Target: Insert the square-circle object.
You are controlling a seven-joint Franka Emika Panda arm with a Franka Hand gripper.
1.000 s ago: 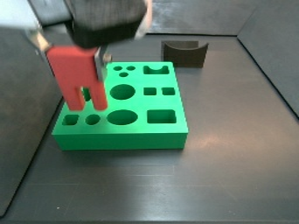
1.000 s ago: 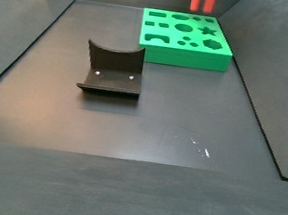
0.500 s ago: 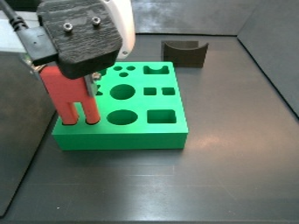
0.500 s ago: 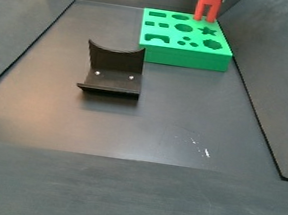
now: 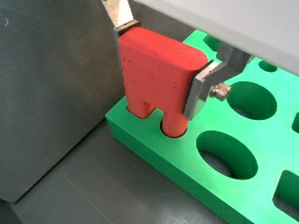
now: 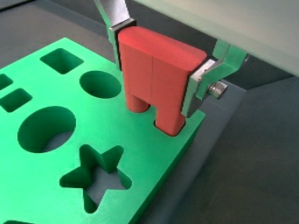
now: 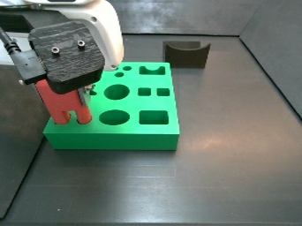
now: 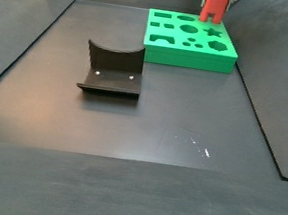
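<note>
My gripper (image 5: 162, 63) is shut on the red two-pronged piece (image 5: 158, 74), which has one round and one square prong and is the square-circle object. I hold it upright over a corner of the green board (image 5: 152, 147). In both wrist views its prongs reach the board's top, and each prong tip sits inside a hole (image 6: 170, 131). The gripper (image 6: 160, 59) grips the piece (image 6: 158, 74) by its narrow ends. In a side view the piece (image 7: 65, 101) stands at the board's (image 7: 118, 134) near left corner. In a side view the piece (image 8: 215, 6) is at the board's (image 8: 187, 57) far right.
The dark fixture (image 8: 112, 70) stands on the floor apart from the board, and shows behind it in a side view (image 7: 186, 53). The board has several shaped holes, among them a star (image 6: 100, 175). Dark walls enclose the floor.
The gripper has come down with the red piece to the board's corner, and the prongs now meet the board. The board has shifted slightly.
</note>
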